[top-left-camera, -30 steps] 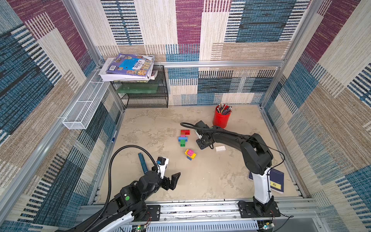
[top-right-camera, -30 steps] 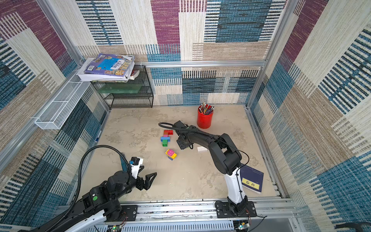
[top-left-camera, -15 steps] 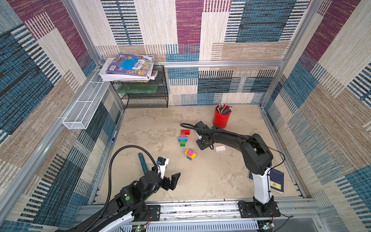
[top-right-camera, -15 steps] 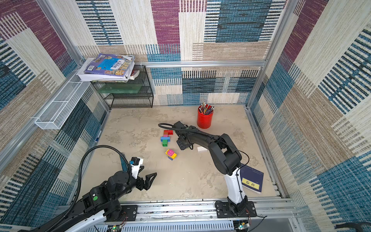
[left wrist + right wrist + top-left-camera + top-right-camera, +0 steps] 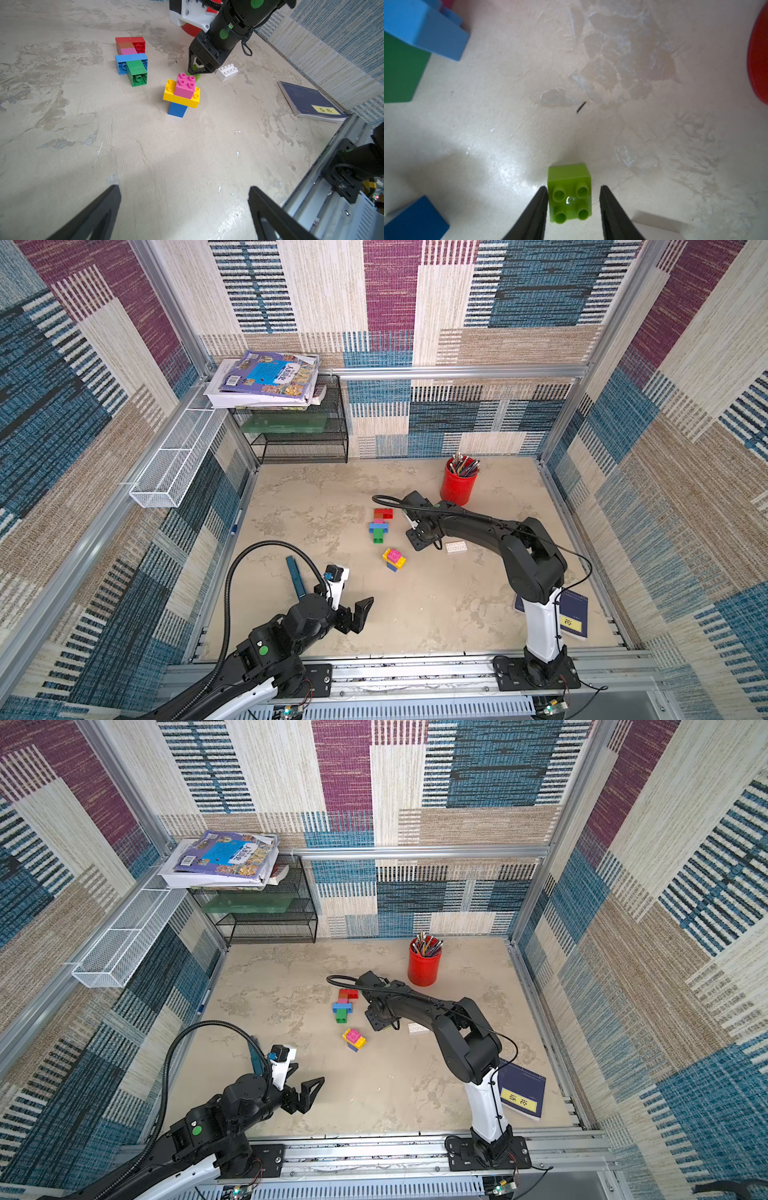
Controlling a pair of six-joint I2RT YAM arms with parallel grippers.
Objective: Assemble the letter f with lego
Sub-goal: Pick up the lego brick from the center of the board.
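Right gripper [image 5: 419,541] just right of centre in a top view, jaws parted astride a lime lego brick [image 5: 569,193], unclamped, left gripper [image 5: 184,188] lower left of centre, spread wide, empty, joined lego row [image 5: 379,524] and pink-topped stack [image 5: 393,559] left of the right gripper.

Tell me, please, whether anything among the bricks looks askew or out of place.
The joined brick strip lies on its side, undersides showing. The small stack looks askew: its yellow brick overhangs the blue base on both sides.
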